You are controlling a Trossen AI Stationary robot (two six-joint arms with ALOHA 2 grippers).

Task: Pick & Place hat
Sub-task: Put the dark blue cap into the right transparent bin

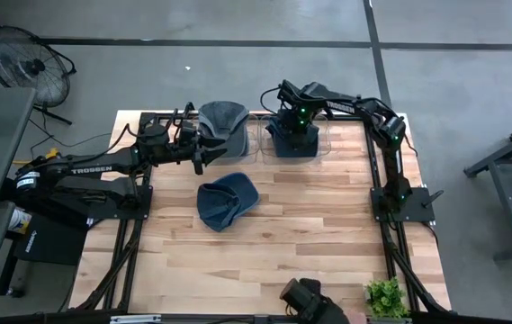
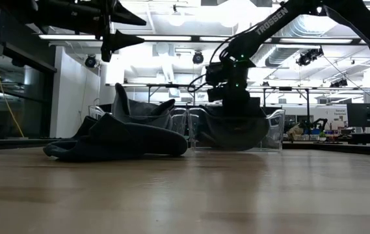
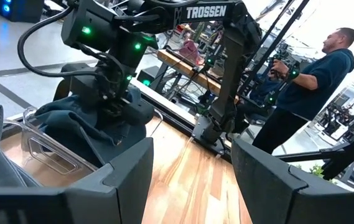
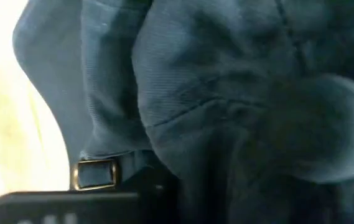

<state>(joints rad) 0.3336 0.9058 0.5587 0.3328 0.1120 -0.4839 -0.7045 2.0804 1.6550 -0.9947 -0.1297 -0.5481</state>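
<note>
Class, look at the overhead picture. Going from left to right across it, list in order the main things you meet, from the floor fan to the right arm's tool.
Floor fan → left tool → blue hat on the table → right tool over the hat in the clear bin.

Wooden table point(image 1: 327, 234) with a small potted plant point(image 1: 385, 295) at its near right corner; floor fan point(image 1: 29, 65) beyond its far left corner; person point(image 3: 307, 87) standing off to the right of the table.

Right hand point(image 1: 293, 135) lowered; left hand point(image 1: 203, 147) raised, open.
</note>
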